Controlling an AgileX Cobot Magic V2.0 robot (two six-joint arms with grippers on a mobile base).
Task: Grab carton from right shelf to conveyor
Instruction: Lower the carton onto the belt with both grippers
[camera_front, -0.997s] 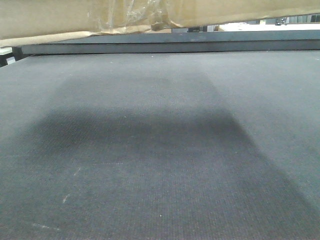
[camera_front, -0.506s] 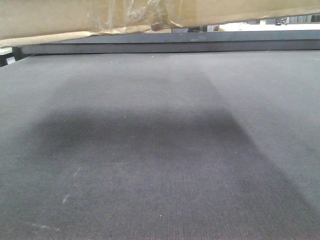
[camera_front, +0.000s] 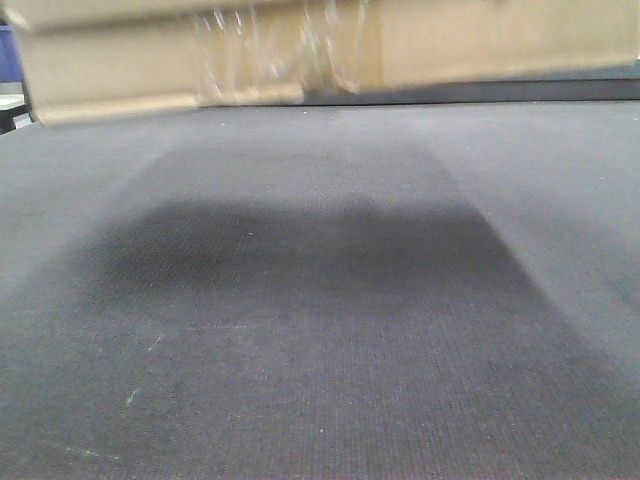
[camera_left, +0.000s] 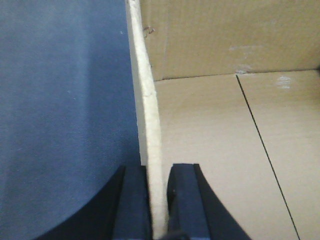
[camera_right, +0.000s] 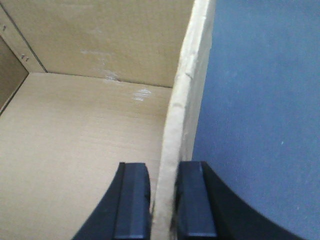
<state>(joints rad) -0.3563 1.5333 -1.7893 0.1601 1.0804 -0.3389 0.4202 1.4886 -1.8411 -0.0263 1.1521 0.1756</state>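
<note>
The carton (camera_front: 450, 45) is a brown cardboard box with wrinkled clear tape. It fills the top of the front view, blurred, just above the dark grey conveyor (camera_front: 320, 330). My left gripper (camera_left: 159, 200) is shut on the carton's left wall (camera_left: 150, 110), one finger inside the open box and one outside. My right gripper (camera_right: 164, 200) is shut on the carton's right wall (camera_right: 187, 100) in the same way. The belt shows beside the box in the left wrist view (camera_left: 65, 100) and in the right wrist view (camera_right: 260, 100). The right shelf is out of view.
The carton casts a dark shadow (camera_front: 300, 250) on the belt below it. A bit of blue (camera_front: 8, 45) shows at the far left behind the box. The carton's inner floor (camera_left: 210, 150) is bare.
The carton has dropped lower in the front view and is now blurred. It now hides part of the conveyor's far rail, and its shadow has moved slightly up the belt.
</note>
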